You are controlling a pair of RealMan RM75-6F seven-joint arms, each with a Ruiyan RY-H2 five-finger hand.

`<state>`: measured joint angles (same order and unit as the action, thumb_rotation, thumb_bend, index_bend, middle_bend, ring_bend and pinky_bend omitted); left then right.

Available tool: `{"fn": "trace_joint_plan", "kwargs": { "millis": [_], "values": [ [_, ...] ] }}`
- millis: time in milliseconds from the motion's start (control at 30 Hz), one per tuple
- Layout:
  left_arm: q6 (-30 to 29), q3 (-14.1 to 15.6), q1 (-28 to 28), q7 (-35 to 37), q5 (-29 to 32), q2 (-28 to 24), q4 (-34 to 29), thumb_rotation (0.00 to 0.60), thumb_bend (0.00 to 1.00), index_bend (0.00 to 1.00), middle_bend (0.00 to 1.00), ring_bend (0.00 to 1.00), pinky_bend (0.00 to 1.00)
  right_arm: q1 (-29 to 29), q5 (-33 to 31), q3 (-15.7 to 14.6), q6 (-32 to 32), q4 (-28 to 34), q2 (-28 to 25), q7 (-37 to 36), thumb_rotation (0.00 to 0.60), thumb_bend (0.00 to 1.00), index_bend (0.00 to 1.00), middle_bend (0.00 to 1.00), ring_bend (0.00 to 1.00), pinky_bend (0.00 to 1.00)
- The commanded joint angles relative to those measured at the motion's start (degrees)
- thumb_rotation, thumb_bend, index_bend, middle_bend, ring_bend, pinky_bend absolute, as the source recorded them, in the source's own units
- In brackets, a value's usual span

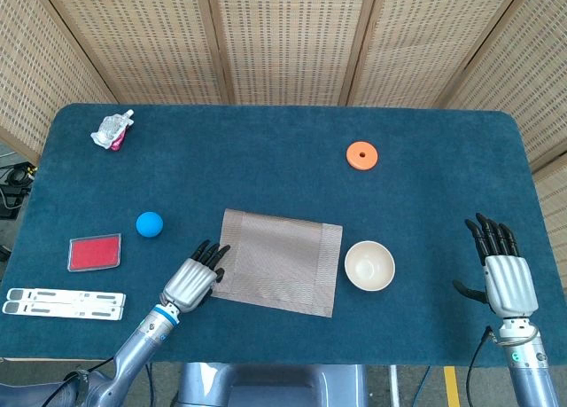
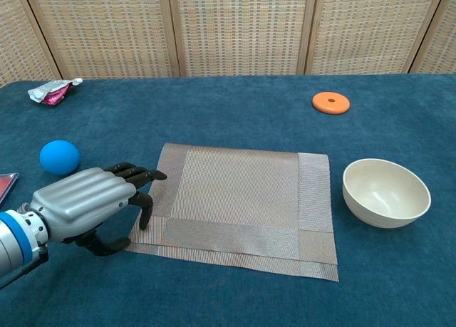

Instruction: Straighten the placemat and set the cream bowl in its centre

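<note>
The placemat (image 1: 277, 261) lies near the front of the blue bench (image 1: 292, 159), turned a little askew so its edges run off-square to the bench front. The cream bowl (image 1: 369, 265) sits just beside the mat's right edge, upright and empty, not on it.

The step in hand looks like the straightening. To do it well, I'd say the left hand (image 1: 191, 279) should settle its fingertips flat on the mat's near-left corner and press lightly, then swing that corner round so the long edges come parallel with the bench front. The weave looks thin and limp, so a pinch or a hard shove would likely ruck it; a flat, dragging touch suits it better. The bowl is close enough that a big swing could nudge it.

The left hand is over the mat's left edge, its dark fingers (image 2: 135, 175) spread and gently curled, reaching onto the border strip. It holds nothing; whether the tips actually touch the weave I cannot tell.

The right hand (image 1: 506, 278) hovers well apart at the bench's right front, fingers spread, palm down, empty.
</note>
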<state>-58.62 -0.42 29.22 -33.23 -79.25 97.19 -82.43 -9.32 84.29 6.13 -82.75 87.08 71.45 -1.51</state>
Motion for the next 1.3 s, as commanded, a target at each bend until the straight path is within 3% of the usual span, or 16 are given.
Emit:
{"fn": "trace_joint_plan", "kwargs": {
  "millis": [33, 367, 1000, 1300],
  "values": [
    [0.02, 0.05, 0.11, -0.08, 0.07, 0.22, 0.16, 0.6, 0.41, 0.47, 0.0, 0.0, 0.0, 0.03, 0.14, -0.06, -0.07, 0.07, -0.03, 0.0, 0.6, 0.12, 0.07, 0.0, 0.0, 0.0],
    [0.04, 0.22, 0.64, 0.14, -0.08, 1.77, 1.85, 0.6, 0.44, 0.54, 0.0, 0.0, 0.0, 0.13, 0.36, -0.09, -0.32, 0.28, -0.19, -0.1, 0.6, 0.12, 0.07, 0.0, 0.0, 0.0],
    [-1.12, 0.7, 0.82, 1.81, -1.3, 2.57, 3.5, 0.6, 0.55, 0.55, 0.0, 0.0, 0.0, 0.31, 0.72, -0.12, -0.79, 0.66, -0.44, -0.09, 0.6, 0.12, 0.07, 0.0, 0.0, 0.0],
    [-2.17, 0.18, 1.14, 1.83, -2.05, 1.64, 2.23, 0.6, 0.55, 0.55, 0.0, 0.0, 0.0, 0.4, 0.91, -0.14, -1.0, 0.86, -0.59, -0.17, 0.6, 0.12, 0.07, 0.0, 0.0, 0.0]
  ]
}}
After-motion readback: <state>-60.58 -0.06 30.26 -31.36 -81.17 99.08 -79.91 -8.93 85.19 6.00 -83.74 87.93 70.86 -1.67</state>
